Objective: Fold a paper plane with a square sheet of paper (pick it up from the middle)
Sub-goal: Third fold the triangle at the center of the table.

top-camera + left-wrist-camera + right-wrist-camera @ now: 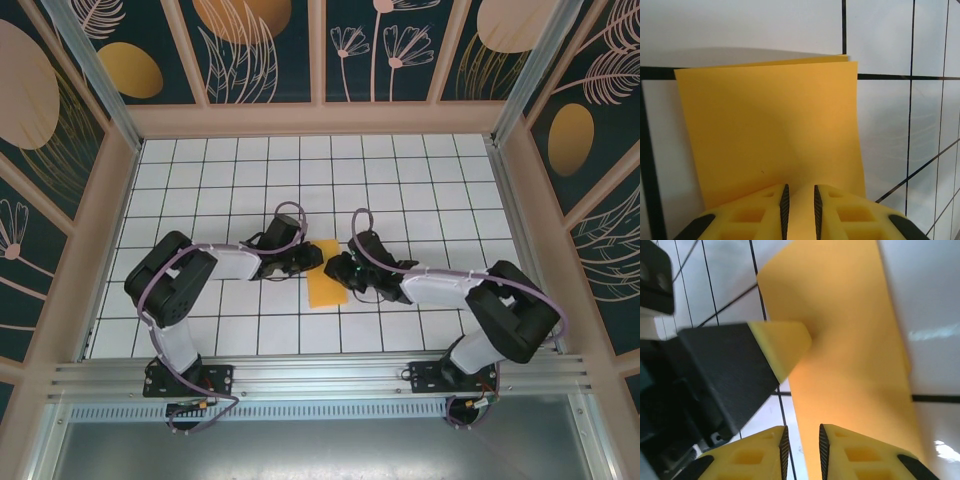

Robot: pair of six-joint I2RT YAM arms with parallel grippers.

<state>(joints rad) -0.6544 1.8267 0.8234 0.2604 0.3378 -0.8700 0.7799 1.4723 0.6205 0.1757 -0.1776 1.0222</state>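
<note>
Sheet of paper — folded over — between left tool's parted fingers; right tool crowds opposite edge, grip unclear.

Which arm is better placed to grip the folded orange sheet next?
Probably left: the left end effector straddles the orange sheet at its edge; the right end effector hangs half off it.

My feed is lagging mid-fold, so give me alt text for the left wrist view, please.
A bright-orange sheet of paper, folded over so two layers show along its far edge, rests on the white gridded table. The left gripper sits at its near edge, yellow fingers nearly together, orange showing in the narrow gap; a pinch cannot be confirmed.
</note>
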